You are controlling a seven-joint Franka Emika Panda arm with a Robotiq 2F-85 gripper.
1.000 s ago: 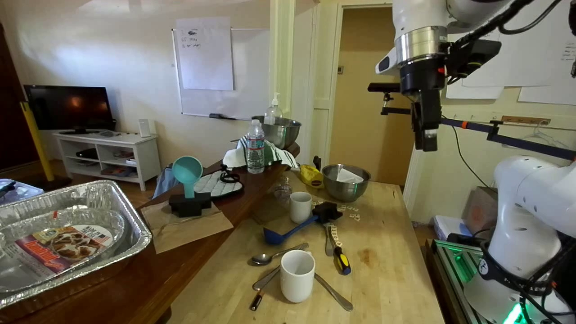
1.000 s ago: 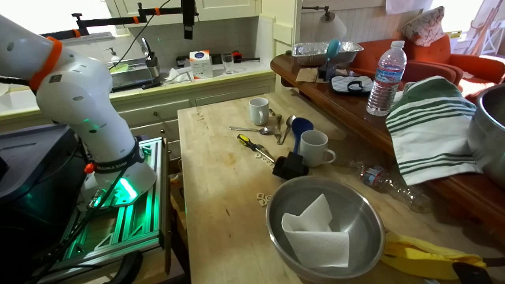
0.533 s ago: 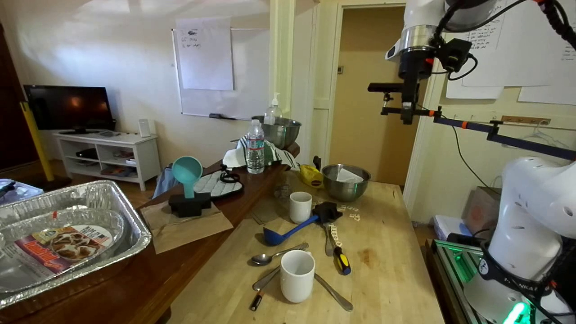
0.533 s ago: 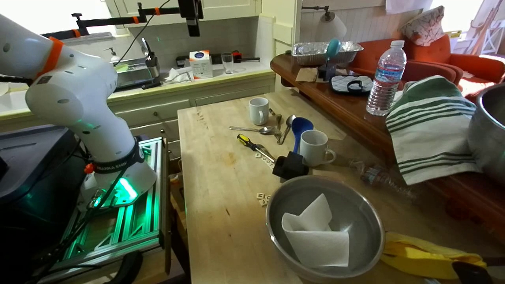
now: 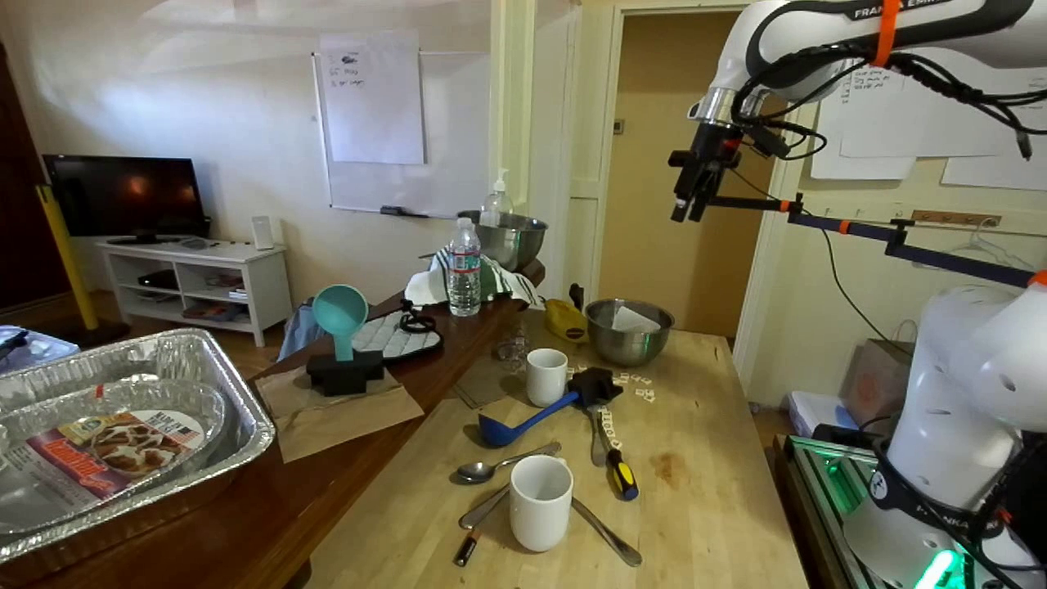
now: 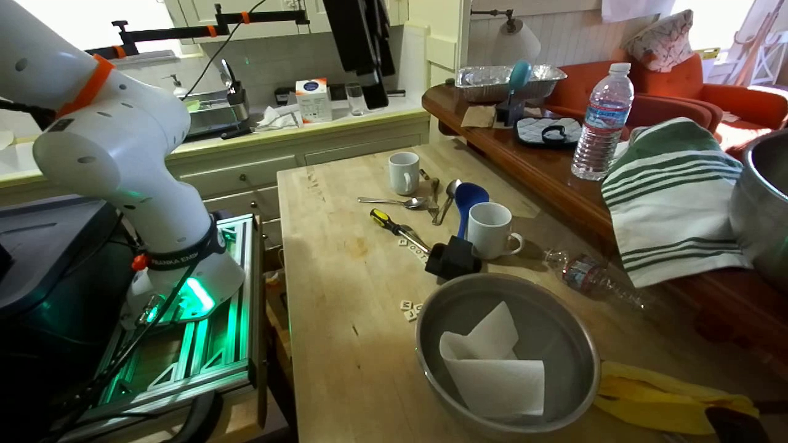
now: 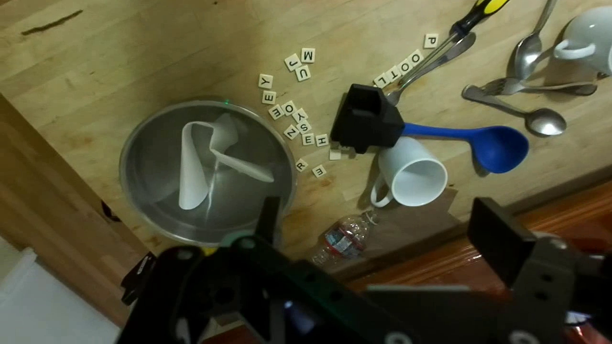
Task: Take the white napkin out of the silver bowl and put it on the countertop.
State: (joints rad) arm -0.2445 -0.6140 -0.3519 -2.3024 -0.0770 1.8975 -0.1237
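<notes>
Above the wooden countertop point(image 6: 332, 277), the gripper point(image 5: 688, 215) has swung and tilted, fingers point(image 7: 499, 239) apart, empty. It seems to be approaching the napkin point(image 6: 502, 384), still in the bowl point(image 6: 569, 363).

I have my 1 arm point(image 6: 114, 154) bent, its forearm point(image 5: 973, 49) stretched high above and out from the base point(image 6: 184, 271). The wrist point(image 5: 720, 106) hangs well away from the base, and below it my gripper point(image 5: 688, 214) points down, tilted outward from the base, its 2 black fingers point(image 7: 502, 243) standing wide apart.
</notes>
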